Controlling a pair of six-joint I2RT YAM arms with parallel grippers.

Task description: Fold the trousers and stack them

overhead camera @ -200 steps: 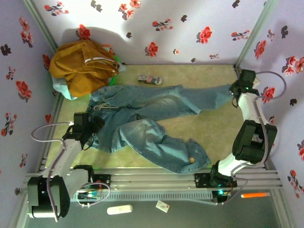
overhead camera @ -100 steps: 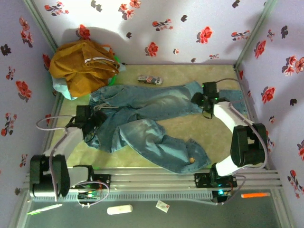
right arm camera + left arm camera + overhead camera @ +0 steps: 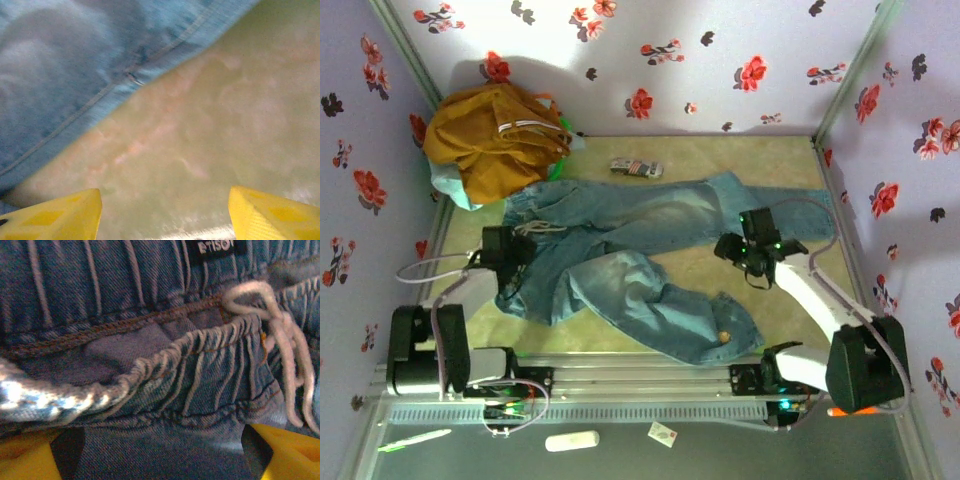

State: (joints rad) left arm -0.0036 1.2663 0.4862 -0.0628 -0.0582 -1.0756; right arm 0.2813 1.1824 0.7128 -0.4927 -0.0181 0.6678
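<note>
Jeans lie rumpled on the table, waist at left, one leg stretched rightward, the other bent toward the near edge. Left gripper sits at the waistband; right gripper hangs just beside the stretched leg. A yellow garment is heaped in the far left corner, a small packet just beyond the jeans.
</note>
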